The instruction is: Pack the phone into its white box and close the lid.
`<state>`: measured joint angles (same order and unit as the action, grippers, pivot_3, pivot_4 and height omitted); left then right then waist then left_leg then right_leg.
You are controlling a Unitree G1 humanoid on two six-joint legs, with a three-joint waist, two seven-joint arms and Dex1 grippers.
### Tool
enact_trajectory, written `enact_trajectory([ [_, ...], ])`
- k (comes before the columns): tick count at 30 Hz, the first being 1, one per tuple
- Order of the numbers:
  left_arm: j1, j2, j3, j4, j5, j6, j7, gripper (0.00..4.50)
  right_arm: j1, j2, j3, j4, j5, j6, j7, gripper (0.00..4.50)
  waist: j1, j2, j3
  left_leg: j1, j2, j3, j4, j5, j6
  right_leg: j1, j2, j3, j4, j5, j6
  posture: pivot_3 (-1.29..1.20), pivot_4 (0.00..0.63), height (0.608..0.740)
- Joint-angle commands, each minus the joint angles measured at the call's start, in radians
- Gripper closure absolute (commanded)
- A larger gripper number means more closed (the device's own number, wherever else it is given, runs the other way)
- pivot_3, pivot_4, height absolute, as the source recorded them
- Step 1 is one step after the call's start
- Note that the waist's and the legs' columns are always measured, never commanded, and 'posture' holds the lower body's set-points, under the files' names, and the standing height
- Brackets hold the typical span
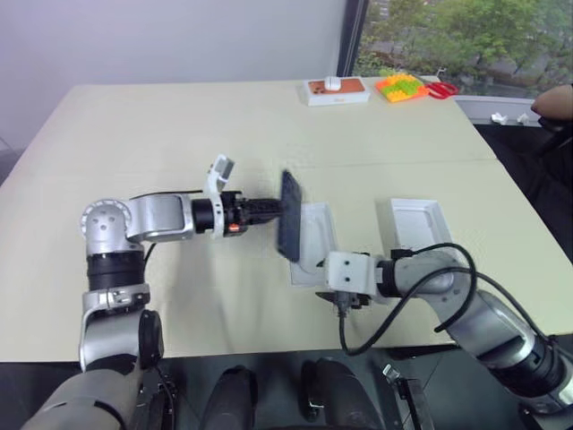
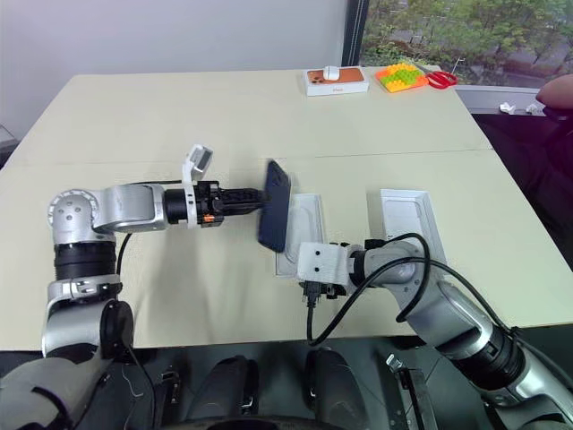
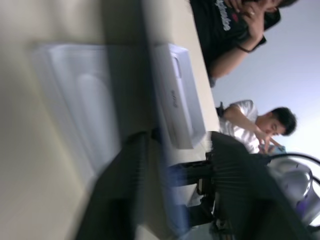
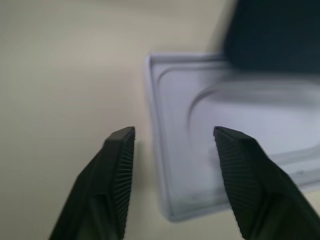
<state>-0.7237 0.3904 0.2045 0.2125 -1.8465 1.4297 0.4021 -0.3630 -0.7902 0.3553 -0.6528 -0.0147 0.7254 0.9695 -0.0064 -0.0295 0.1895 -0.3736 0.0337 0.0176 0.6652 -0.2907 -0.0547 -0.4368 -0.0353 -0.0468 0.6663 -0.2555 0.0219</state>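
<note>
Right hand (image 4: pixel 172 134) open, empty, at white box (image 4: pixel 172 180) near corner | phone (image 1: pixel 289 217) upright over box at left hand (image 1: pixel 271 211), grip unclear | best lowered flat, edges squared to walls

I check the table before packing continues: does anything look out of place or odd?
Yes. The phone is not lying flat: it stands on edge above the white box, at the tips of the left gripper. The right gripper is open beside the box.

Silver arms, black ribbed claw fingers (image 4: pixel 116 170), black cables.
</note>
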Motion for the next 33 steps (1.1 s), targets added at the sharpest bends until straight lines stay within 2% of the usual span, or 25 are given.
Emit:
enact_trajectory([
  [1,0.036,-0.01,-0.054,-0.087,-0.126,-0.121,0.111,0.86,0.015,-0.026,-0.108,-0.066,0.069,0.03,0.012,2.15,0.0,0.0,0.0,0.0,0.0,0.0,0.0,0.0,0.0,0.0,0.0,0.0,0.0,0.0,0.0,0.0,0.15,0.74],
  [6,0.073,-0.02,-0.09,-0.119,-0.126,-0.162,0.137,0.86,0.06,-0.065,-0.199,-0.078,0.123,0.053,0.007,2.15,0.009,0.0,0.0,0.0,-0.002,0.001,0.0,0.0,0.001,0.001,0.001,0.0,0.0,0.0,0.0,0.0,0.15,0.74],
  [11,0.088,0.033,-0.094,-0.098,-0.126,-0.153,0.101,0.86,0.071,-0.077,-0.207,-0.078,0.137,0.059,-0.019,2.15,0.012,0.0,0.0,0.001,-0.002,0.002,0.0,-0.001,0.002,0.001,0.004,0.0,-0.001,0.0,0.0,0.0,0.15,0.74],
  [16,0.127,0.202,-0.105,-0.099,-0.101,-0.095,-0.047,0.86,0.069,-0.066,-0.189,-0.063,0.14,0.056,-0.052,2.15,0.008,0.0,0.0,0.001,-0.002,0.002,0.0,-0.001,0.002,0.001,0.005,0.001,-0.001,0.0,0.0,0.0,0.15,0.74],
  [20,0.132,0.318,-0.077,-0.05,0.04,-0.072,-0.234,0.86,0.067,-0.061,-0.178,-0.056,0.143,0.05,-0.074,2.15,0.013,0.0,0.0,0.001,-0.002,0.002,0.0,-0.001,0.002,0.001,0.006,0.0,-0.001,0.0,0.0,0.0,0.15,0.74],
  [23,0.081,0.349,-0.054,0.002,0.131,-0.104,-0.341,1.69,0.066,-0.058,-0.17,-0.052,0.144,0.047,-0.086,2.15,0.019,0.0,0.0,0.0,-0.002,0.003,0.0,-0.002,0.004,0.001,0.006,0.0,-0.001,0.0,0.0,0.0,0.15,0.74],
  [28,-0.03,0.355,-0.175,-0.055,0.445,-0.14,-0.547,4.16,0.055,-0.055,-0.163,-0.047,0.145,0.051,-0.104,2.15,0.019,-0.001,0.0,-0.001,-0.003,0.002,0.0,-0.003,0.005,0.002,0.005,-0.002,-0.003,0.0,0.0,0.0,0.15,0.74],
  [29,-0.054,0.36,-0.242,-0.078,0.55,-0.173,-0.599,4.43,0.051,-0.054,-0.163,-0.048,0.146,0.053,-0.107,2.15,0.019,-0.001,0.0,-0.001,-0.003,0.002,0.0,-0.003,0.005,0.002,0.005,-0.002,-0.003,0.0,0.0,0.0,0.15,0.74],
  [33,-0.12,0.346,-0.436,-0.101,0.875,-0.353,-0.802,4.43,0.042,-0.055,-0.166,-0.046,0.147,0.058,-0.119,2.15,0.014,0.0,0.0,0.0,-0.002,0.002,0.0,-0.003,0.005,0.002,0.006,-0.001,-0.003,0.0,0.0,0.0,0.15,0.74],
])
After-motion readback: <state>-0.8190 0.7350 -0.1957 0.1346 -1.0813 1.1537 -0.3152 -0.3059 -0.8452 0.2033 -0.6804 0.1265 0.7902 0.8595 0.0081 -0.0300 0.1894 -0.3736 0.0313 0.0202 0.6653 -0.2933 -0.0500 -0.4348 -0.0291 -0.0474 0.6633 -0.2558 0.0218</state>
